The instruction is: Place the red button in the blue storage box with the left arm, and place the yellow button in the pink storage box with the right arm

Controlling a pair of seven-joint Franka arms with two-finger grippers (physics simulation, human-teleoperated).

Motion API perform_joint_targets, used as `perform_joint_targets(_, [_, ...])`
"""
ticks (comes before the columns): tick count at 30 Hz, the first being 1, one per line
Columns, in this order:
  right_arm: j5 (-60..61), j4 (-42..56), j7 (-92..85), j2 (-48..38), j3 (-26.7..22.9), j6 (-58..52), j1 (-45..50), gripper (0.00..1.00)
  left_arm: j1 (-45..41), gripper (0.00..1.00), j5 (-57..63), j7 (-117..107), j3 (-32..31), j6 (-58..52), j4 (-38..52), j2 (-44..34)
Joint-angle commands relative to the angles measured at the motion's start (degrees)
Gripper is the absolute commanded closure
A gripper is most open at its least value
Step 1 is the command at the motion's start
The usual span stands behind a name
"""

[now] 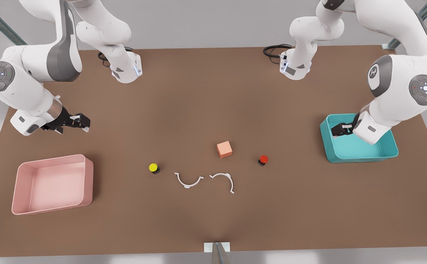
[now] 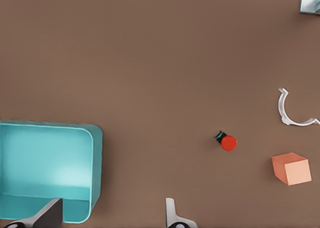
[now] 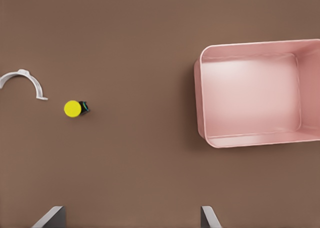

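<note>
Pink storage box point(image 1: 52, 183) near table point(image 1: 213, 227) edge

Teal blue storage box point(image 1: 360, 153), pink storage box point(image 1: 52, 183)

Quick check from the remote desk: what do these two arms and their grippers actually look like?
Both arms are glossy white with grey joint covers and round grey caps with small lights. The left gripper and right gripper are black with pale fingertips. Black cables loop at each base.

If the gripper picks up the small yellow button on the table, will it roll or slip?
The small yellow-capped button on its black base stands upright in the right wrist view, so it probably won't roll. Its round cap probably slips between fingers; the squarer base looks safer. It looks tiny, likely light.
</note>
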Motion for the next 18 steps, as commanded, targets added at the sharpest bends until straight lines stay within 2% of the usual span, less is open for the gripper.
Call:
perform_joint_targets(1, [0.08,0.38,-0.14,0.09,0.03,0.57,-2.45,0.00,-0.07,0.00,0.36,9.19,-0.02,0.95,0.11,0.17])
perform_joint_targets(2, [0.08,0.64,-0.14,0.36,0.11,0.57,-2.45,0.00,-0.85,0.00,0.10,9.37,-0.63,1.04,0.20,1.40])
perform_joint_targets(4, [-0.10,1.00,-0.23,1.85,0.20,1.01,-2.37,0.00,-11.05,0.00,0.27,9.19,-2.65,1.13,8.72,14.14])
perform_joint_targets(6, [-0.10,1.09,-0.14,2.73,0.82,3.03,-1.49,0.00,-13.33,0.00,0.01,10.85,-2.92,7.81,8.90,17.84])
perform_joint_targets(8, [-0.19,1.17,0.47,4.13,2.84,5.14,0.35,0.00,-16.85,0.00,-1.74,22.46,-3.27,14.48,7.76,20.74])
perform_joint_targets(9, [-0.19,1.17,0.56,5.97,3.01,6.98,1.93,0.00,-17.56,0.00,-2.37,22.55,-3.27,17.56,5.30,20.74])
perform_joint_targets(11, [-0.71,1.17,1.00,9.76,3.01,12.08,5.63,0.00,-17.38,0.00,-2.37,25.18,-3.27,29.86,-6.21,19.25])
perform_joint_targets(18, [-3.18,2.32,9.34,22.50,3.01,27.81,15.12,0.00,-16.59,0.00,-2.37,28.35,-3.09,50.17,-20.71,19.42])
